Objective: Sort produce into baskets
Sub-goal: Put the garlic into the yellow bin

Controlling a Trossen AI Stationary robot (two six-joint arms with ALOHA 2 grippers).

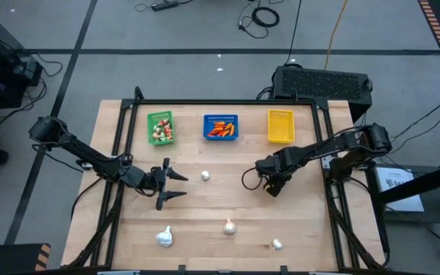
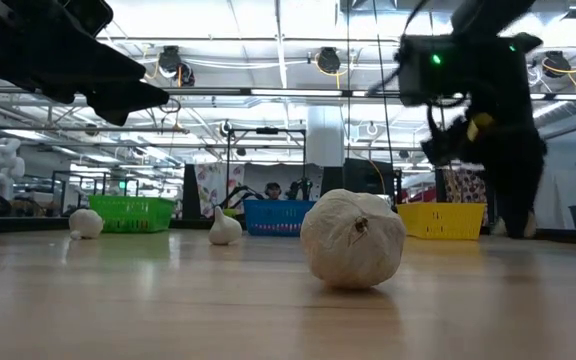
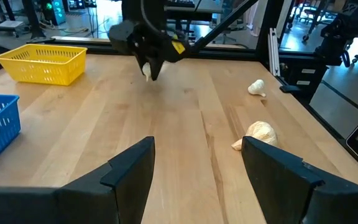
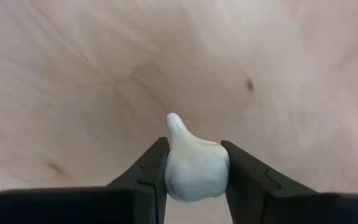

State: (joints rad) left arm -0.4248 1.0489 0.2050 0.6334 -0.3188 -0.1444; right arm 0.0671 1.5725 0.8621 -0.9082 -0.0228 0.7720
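Right tool pinches smooth garlic bulb.

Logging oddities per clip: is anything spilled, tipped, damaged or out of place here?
Nothing stands out. The green basket, blue basket and yellow basket sit upright in a row. Four garlic bulbs lie loose on the table, unsorted. The right gripper holds another bulb; the left gripper is open.

3 small rectangular plastic baskets stand in a row along the table's far edge: green basket with mixed pieces, blue basket with orange-red pieces, yellow basket. 4 white garlic-like bulbs lie loose on the wood; a 5th bulb is pinched tip-forward between dark fingers.
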